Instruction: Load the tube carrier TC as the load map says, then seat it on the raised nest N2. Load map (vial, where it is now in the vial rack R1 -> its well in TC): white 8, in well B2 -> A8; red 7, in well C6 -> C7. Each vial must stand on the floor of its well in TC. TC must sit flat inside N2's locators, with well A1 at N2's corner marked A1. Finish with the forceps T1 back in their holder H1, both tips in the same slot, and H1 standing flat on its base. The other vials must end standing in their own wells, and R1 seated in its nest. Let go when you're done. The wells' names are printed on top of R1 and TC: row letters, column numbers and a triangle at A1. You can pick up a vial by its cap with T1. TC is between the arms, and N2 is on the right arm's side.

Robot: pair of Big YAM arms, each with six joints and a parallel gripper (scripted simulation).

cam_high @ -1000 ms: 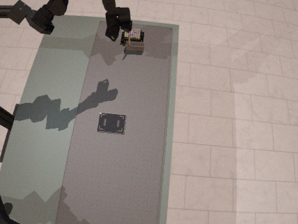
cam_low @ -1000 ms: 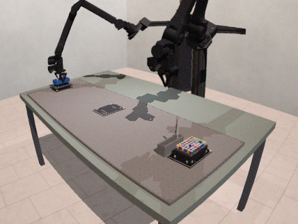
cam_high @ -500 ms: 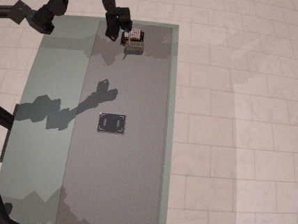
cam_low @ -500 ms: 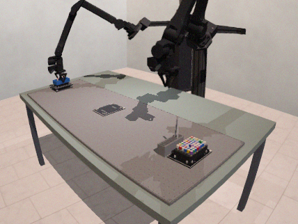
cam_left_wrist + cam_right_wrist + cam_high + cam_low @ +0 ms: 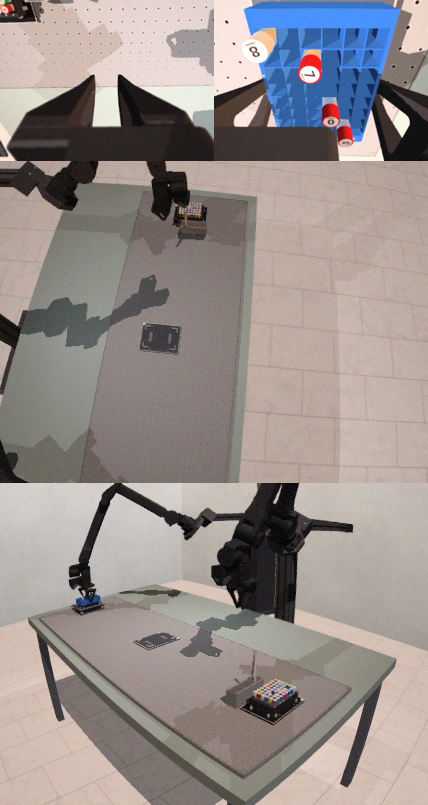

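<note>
Two marked vials, white 8 and red 7, are aboard the blue carrier TC, and we're at the seating! TC sits at the upper left of the exterior view, over nest N2, the right gripper clamped on its sides. Flat inside the locators? Can't tell, nor can I read A1. Next, I'd say: check corner and level, ease down if needed, release, rise straight; a skewed exit could tip it. Two more red caps ride lower in the wrist view.

Over at centre, the left gripper hangs, fingers slightly apart, holding nothing, clear of the seating. Lower right, forceps T1 stand upright in holder H1, beside packed rack R1; slot unreadable.
</note>
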